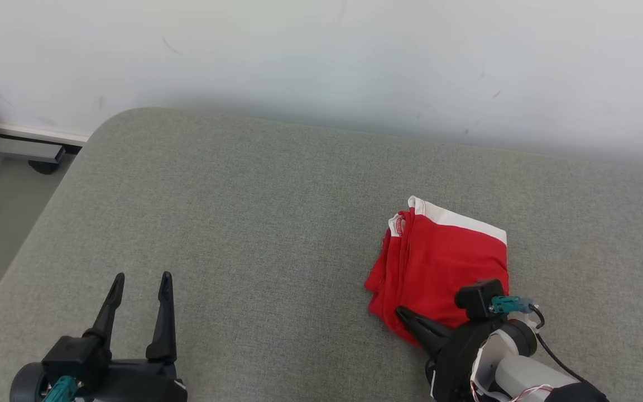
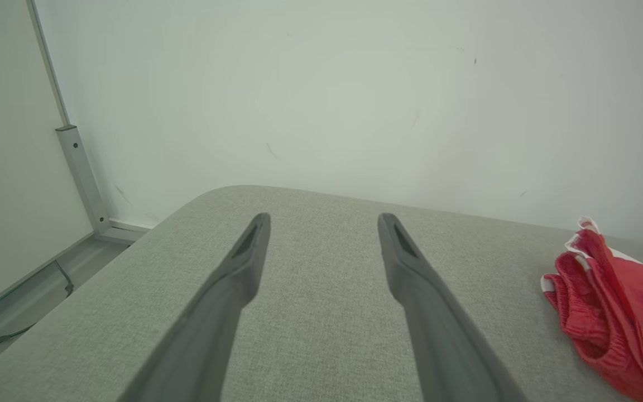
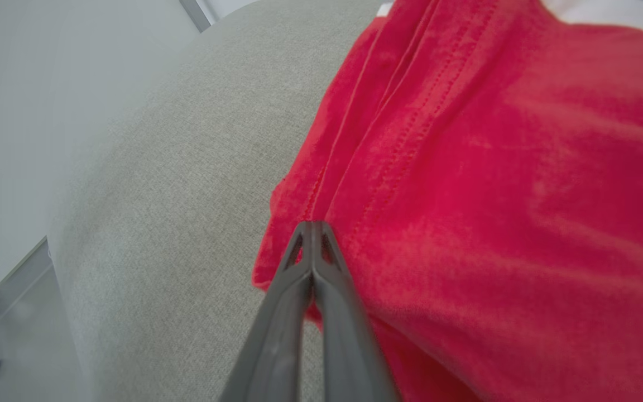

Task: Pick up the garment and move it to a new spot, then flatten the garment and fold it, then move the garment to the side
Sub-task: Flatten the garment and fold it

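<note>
Most steps are looking done: on the grey cushion (image 1: 243, 212), the folded red garment (image 1: 444, 251) is lying right of centre. Right gripper (image 1: 405, 314), fingers together, is touching its near edge; left gripper (image 1: 142, 276) is hovering spread wide. Moving aside is remaining.

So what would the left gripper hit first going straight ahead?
Its way looks free over the grey cushion; the left gripper probably meets the white wall first, though depth is unclear.
</note>
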Robot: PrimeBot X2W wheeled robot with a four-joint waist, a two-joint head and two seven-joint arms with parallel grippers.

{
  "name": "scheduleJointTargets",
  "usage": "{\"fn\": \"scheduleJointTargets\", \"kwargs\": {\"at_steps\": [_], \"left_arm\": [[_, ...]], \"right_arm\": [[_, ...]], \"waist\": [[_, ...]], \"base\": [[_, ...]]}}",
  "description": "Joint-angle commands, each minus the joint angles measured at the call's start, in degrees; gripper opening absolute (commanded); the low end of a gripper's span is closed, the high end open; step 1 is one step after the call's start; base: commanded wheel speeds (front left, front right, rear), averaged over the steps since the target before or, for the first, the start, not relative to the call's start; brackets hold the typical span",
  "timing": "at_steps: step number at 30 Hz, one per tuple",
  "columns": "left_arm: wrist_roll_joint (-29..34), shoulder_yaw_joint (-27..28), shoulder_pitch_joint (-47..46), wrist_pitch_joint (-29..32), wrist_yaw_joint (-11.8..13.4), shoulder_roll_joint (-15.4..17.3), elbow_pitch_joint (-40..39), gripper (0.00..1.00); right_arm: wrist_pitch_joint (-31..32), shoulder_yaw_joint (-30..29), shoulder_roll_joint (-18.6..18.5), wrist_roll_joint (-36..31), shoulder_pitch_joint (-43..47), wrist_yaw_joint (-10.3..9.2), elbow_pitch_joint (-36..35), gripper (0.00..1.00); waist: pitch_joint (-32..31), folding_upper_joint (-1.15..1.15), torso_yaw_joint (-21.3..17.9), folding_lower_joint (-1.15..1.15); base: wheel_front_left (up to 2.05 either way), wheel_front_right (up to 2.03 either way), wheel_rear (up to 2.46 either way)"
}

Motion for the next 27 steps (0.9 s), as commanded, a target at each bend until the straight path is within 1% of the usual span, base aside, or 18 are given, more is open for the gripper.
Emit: {"fn": "scheduleJointTargets", "kwargs": {"at_steps": [1,4,8,10,11,12,13,15,16,17,18,20,24,27], "left_arm": [[-0.17,0.01,0.5,-0.3,0.18,0.64,-0.08,1.0],[-0.19,-0.03,0.68,-0.26,0.38,0.83,-0.36,1.0],[-0.21,-0.13,0.91,-0.09,0.57,1.11,-0.6,1.0],[-0.24,-0.16,1.0,-0.03,0.66,1.22,-0.79,1.0],[-0.24,-0.21,1.03,0.01,0.67,1.28,-0.91,1.0],[-0.22,-0.21,1.0,0.04,0.69,1.38,-1.01,1.0],[-0.19,-0.24,0.97,0.06,0.73,1.44,-1.09,1.0],[-0.14,-0.28,1.0,0.09,0.79,1.58,-1.31,1.0],[-0.1,-0.32,1.04,0.14,0.88,1.67,-1.42,1.0],[-0.06,-0.35,1.08,0.15,0.95,1.76,-1.51,1.0],[-0.03,-0.4,1.1,0.23,1.01,1.86,-1.62,1.0],[-0.01,-0.42,1.23,0.27,1.16,2.12,-1.9,1.0],[-0.01,-0.6,1.4,0.34,1.24,2.37,-2.21,1.0],[-0.02,-0.73,1.44,0.42,1.27,2.38,-2.27,1.0]], "right_arm": [[-0.52,0.44,-0.01,0.53,-0.94,-0.04,0.59,0.0],[-1.56,0.62,-0.42,1.7,-1.46,-0.04,0.94,0.0],[-3.46,-0.22,-2.07,3.03,-2.09,-0.04,-0.04,0.0],[-4.42,-1.3,-3.39,3.59,-2.2,-0.04,-0.83,0.22],[-4.74,-1.84,-4.16,3.79,-2.2,-0.04,-1.04,0.18],[-5.02,-2.53,-5.02,3.89,-2.19,-0.04,-0.93,0.02],[-5.31,-3.21,-5.78,3.77,-2.18,-0.04,-0.79,0.0],[-5.67,-5.01,-6.8,4.18,-1.82,-0.04,-0.4,0.0],[-5.89,-5.92,-7.32,4.24,-1.66,-0.04,-0.12,0.08],[-5.97,-7.16,-7.97,4.18,-1.47,-0.04,0.38,0.43],[-6.05,-8.2,-8.49,3.83,-1.32,-0.04,0.76,1.0],[-6.29,-10.99,-9.17,3.06,-0.37,-0.04,1.47,1.0],[-6.34,-14.26,-9.52,1.55,0.85,-0.04,2.26,1.0],[-6.31,-15.34,-9.18,1.02,1.79,-0.04,2.54,1.0]], "waist": [[-0.08,0.0,-0.03,0.0],[-0.21,0.0,-0.26,0.0],[-0.37,0.0,-0.8,0.0],[-0.38,0.0,-1.16,0.0],[-0.39,0.0,-1.35,0.0],[-0.4,0.0,-1.53,0.0],[-0.42,0.0,-1.68,0.0],[-0.47,0.0,-1.98,0.0],[-0.49,0.0,-2.12,0.0],[-0.53,0.0,-2.24,0.0],[-0.54,0.0,-2.34,0.0],[-0.58,0.0,-2.61,0.0],[-0.56,0.0,-2.87,0.0],[-0.56,0.0,-3.01,0.0]], "base": [[0.0,0.0,0.0],[0.0,0.0,0.0],[0.0,0.0,0.0],[0.0,0.0,0.0],[0.0,0.0,0.0],[0.0,0.0,0.0],[0.0,0.0,0.0],[0.0,0.0,0.0],[0.0,0.0,0.0],[0.0,0.0,0.0],[0.0,0.0,0.0],[0.0,0.0,0.0],[0.0,0.0,0.0],[0.0,0.0,0.0]]}}
